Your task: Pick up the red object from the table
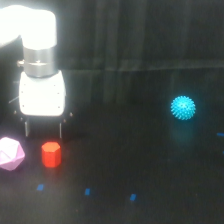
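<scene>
The end effector (44,131) hangs at the exterior view's left, its two thin dark fingers (27,128) pointing down and spread apart, holding nothing. It sits just above and slightly behind the red object (51,154), so the fingers seem set wide to pass either side of that block on a straight descent; the tips look clear of it, not yet touching.

The red object, a small faceted hexagonal block, stands upright on the surface (150,170) near the left edge of the view. Just beside it, further left, lies a pink polyhedron (10,153), close enough that a finger could nudge it on the way down. A spiky cyan ball (183,107) rests well apart, far to the right.

The surface is flat and black, with a few small blue tape marks (87,191) along the near side. Behind it hangs a dark curtain-like backdrop; the room is dim.
</scene>
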Tool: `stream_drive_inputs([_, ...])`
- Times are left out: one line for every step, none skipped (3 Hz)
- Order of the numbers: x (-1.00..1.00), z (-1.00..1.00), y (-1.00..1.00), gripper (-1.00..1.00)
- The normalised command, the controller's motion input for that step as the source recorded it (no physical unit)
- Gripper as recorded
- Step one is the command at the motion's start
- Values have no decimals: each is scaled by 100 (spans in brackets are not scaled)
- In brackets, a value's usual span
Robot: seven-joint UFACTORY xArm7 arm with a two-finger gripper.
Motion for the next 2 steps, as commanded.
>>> stream_drive_inputs([51,-32,-88,81])
stream_drive_inputs([1,-18,-86,53])
